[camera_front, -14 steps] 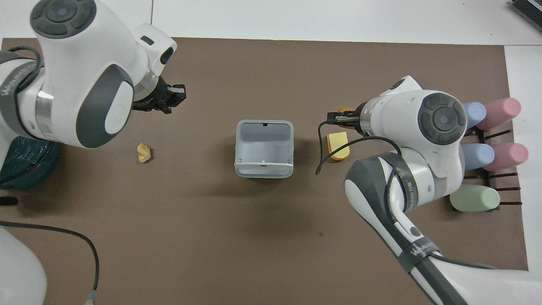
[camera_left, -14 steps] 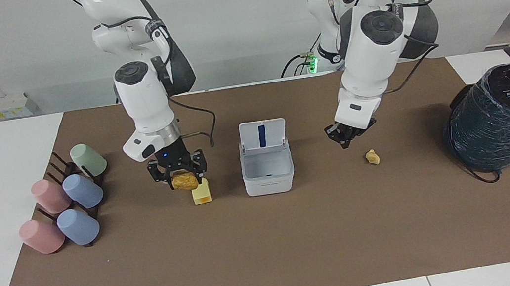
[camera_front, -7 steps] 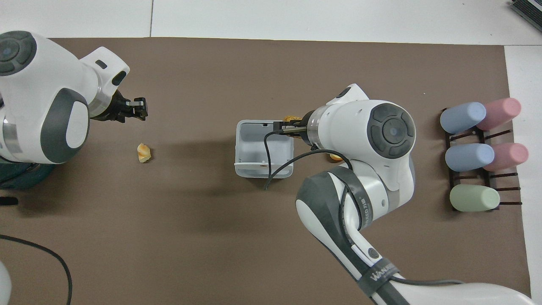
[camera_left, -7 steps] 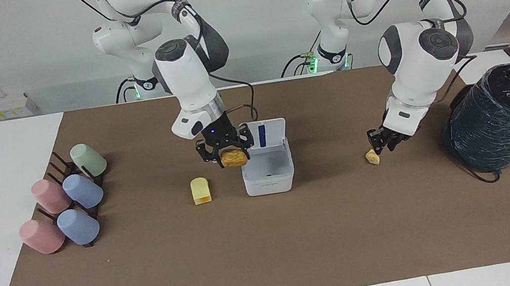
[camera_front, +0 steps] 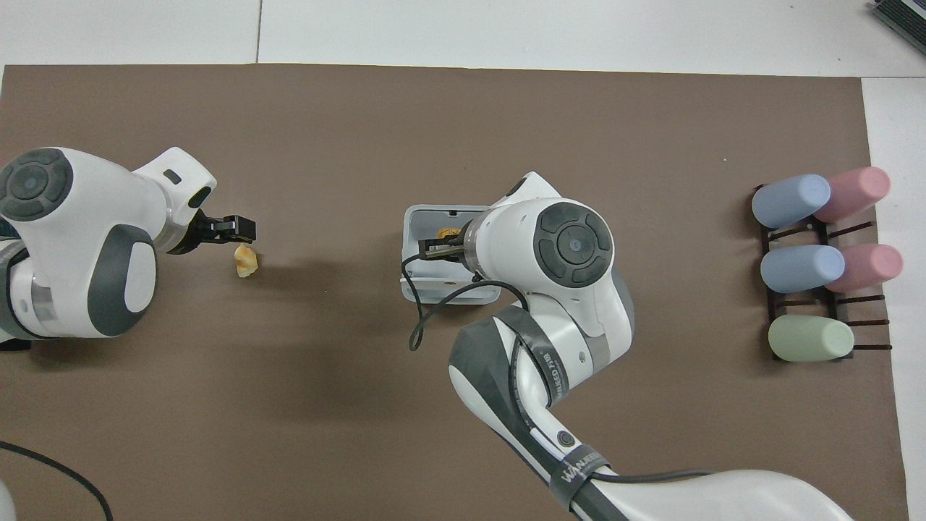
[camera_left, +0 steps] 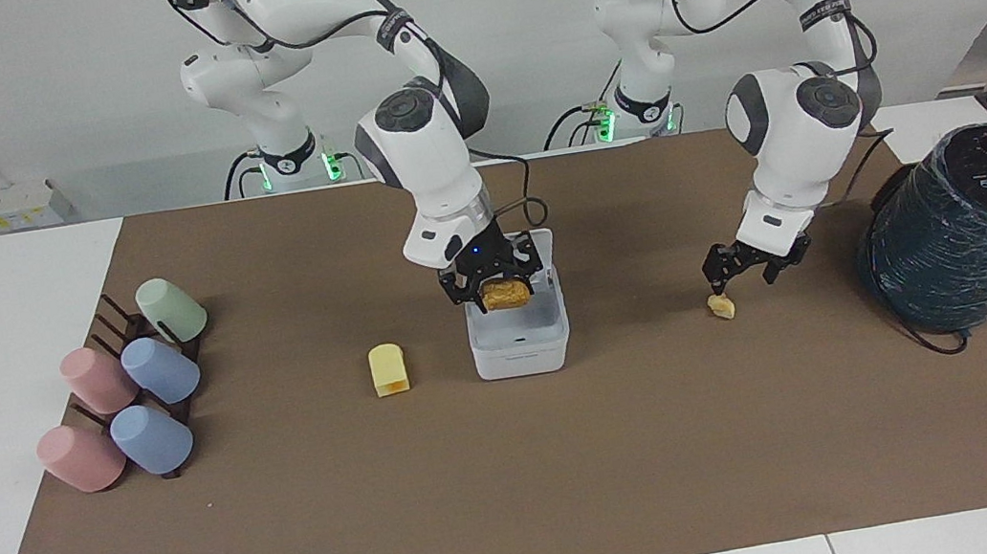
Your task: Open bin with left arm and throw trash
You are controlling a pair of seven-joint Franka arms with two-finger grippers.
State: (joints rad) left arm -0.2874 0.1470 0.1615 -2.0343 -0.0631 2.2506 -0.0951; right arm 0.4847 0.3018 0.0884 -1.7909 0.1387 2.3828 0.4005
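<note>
The bin [camera_left: 520, 348] sits mid-mat with its lid up, and the right gripper [camera_left: 501, 293] hangs over its open mouth, fingers clamped on the brown bread lump [camera_left: 504, 294]. The yellow toast block [camera_left: 389, 370] lies beside the bin toward the right arm's end. Toward the left arm's end, the left gripper [camera_left: 742, 273] is spread apart, its fingers still well above the tan scrap [camera_left: 721, 307], near the dark teal cylinder [camera_left: 980, 233]. Cups [camera_left: 129, 396] rest on a rack
</note>
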